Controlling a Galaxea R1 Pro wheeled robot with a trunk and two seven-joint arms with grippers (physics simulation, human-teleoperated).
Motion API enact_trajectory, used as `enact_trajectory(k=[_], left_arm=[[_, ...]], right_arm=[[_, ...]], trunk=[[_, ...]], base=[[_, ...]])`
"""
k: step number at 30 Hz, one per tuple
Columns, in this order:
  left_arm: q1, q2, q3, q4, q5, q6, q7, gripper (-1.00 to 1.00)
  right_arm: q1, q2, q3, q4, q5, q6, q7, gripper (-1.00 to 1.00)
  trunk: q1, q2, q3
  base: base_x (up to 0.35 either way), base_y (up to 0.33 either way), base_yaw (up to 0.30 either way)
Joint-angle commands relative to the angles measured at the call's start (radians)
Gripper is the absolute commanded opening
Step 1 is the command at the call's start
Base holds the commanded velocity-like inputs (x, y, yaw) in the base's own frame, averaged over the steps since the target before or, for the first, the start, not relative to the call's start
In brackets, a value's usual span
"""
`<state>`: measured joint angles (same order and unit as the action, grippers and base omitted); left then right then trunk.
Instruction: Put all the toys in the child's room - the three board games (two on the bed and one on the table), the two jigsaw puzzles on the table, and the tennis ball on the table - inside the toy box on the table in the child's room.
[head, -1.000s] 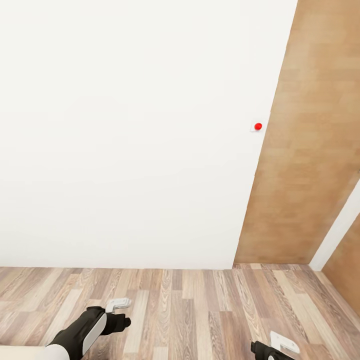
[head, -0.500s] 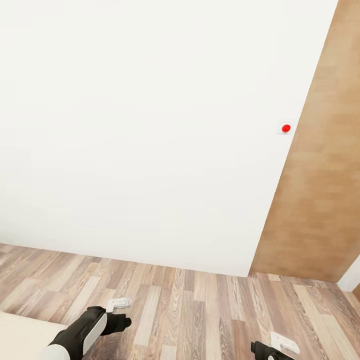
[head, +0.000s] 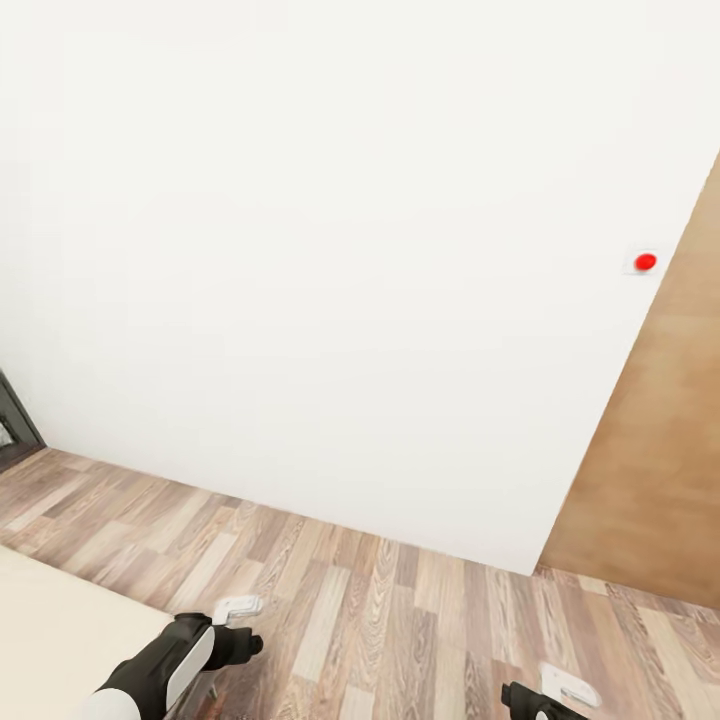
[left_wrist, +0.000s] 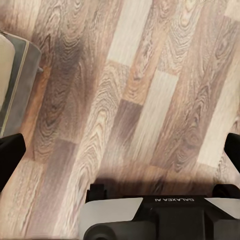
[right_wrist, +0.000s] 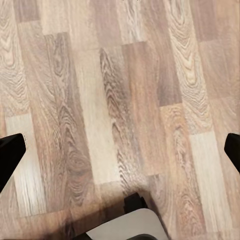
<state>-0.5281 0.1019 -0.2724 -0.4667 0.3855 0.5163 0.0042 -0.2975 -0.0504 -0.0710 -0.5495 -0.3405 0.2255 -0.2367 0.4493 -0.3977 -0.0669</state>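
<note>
While the robot faces a big plain white wall (head: 330, 250), a small red round button (head: 645, 262) sits on it near a flat brown wood panel (head: 655, 460) at the right. A thin dark frame (head: 15, 420) peeks in at the far left edge. The floor (head: 400, 620) is made of long wood planks with swirly grain, some pale and some darker. The bed (head: 60, 640) shows as a smooth cream corner low at the left, right next to the left gripper (head: 238, 606); the left wrist view shows its grey edge (left_wrist: 17, 85) too. The right gripper (head: 568, 687) hangs low over the floor. Both grippers have their black fingers (left_wrist: 10, 152) spread wide apart with nothing between them (right_wrist: 10, 152).
</note>
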Motion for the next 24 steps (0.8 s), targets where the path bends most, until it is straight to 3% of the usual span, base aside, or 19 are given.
enact_trajectory(k=[1, 19, 24], left_arm=[[-0.001, 0.001, -0.005, -0.001, 0.003, 0.004, 0.0, 1.0], [-0.001, 0.002, -0.005, -0.001, 0.003, 0.004, 0.0, 1.0], [-0.001, 0.001, -0.005, -0.001, 0.003, 0.005, 0.0, 1.0]], right_arm=[[0.0, 0.0, 0.001, -0.003, -0.009, 0.005, -0.005, 1.0], [0.0, 0.0, 0.002, -0.003, -0.009, 0.005, -0.005, 1.0], [0.0, 0.0, 0.002, -0.003, -0.009, 0.005, -0.005, 1.0]], trunk=[[0.001, -0.002, -0.002], [0.001, -0.002, -0.002], [0.001, -0.002, -0.002]], base=[[0.0, -0.015, 0.292], [0.0, -0.004, 0.293], [0.0, -0.196, 0.293]])
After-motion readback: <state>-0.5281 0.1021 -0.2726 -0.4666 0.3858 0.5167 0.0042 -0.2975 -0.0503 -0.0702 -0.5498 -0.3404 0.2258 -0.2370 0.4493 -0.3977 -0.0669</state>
